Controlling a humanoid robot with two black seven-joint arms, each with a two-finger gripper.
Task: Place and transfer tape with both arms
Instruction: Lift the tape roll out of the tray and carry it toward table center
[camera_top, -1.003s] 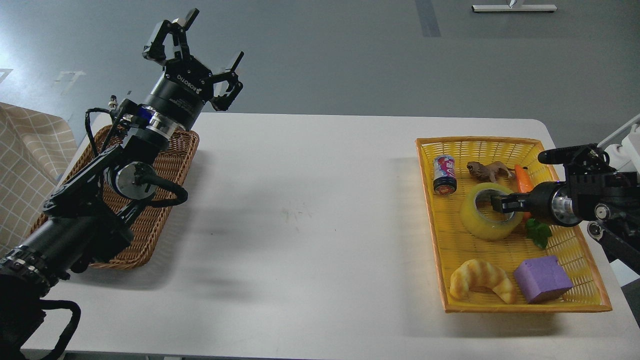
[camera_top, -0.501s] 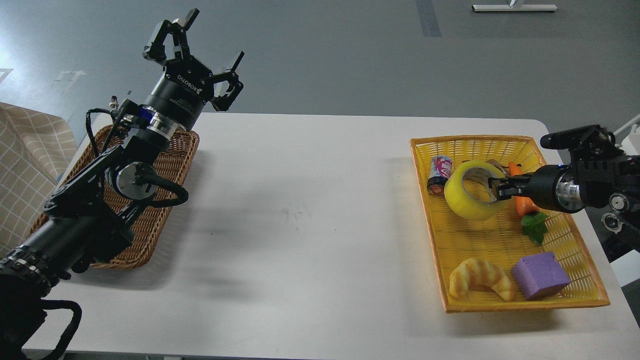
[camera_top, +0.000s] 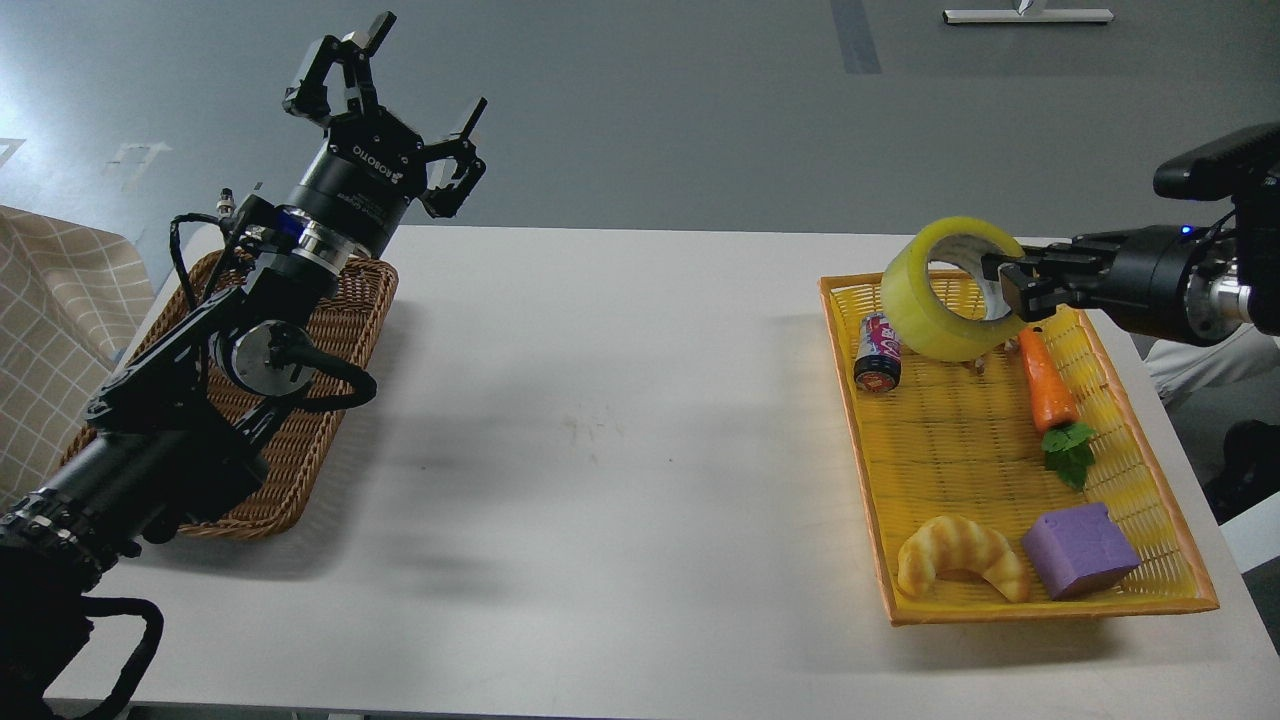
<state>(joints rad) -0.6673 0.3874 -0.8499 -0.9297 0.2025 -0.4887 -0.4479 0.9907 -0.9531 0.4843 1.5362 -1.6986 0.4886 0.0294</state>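
The tape (camera_top: 925, 310) is a wide translucent yellow roll with a grey-white core. It hangs tilted in the air above the far end of the yellow basket (camera_top: 1150, 600). My right gripper (camera_top: 1012, 283) comes in from the right and is shut on the roll's right rim, one finger inside the core. My left gripper (camera_top: 395, 85) is open and empty, raised high above the far end of the brown wicker basket (camera_top: 300, 450) at the table's left.
The yellow basket holds a small can (camera_top: 877, 351), a carrot (camera_top: 1050, 385), a croissant (camera_top: 960, 556), a purple block (camera_top: 1080, 550) and a toy partly hidden behind the tape. A checked cloth (camera_top: 50, 330) lies at the far left. White table (camera_top: 600, 430) between the baskets.
My right gripper has lifted the tape out of the yellow basket, up and toward the far edge. The basket shifted slightly. The left arm barely moved.
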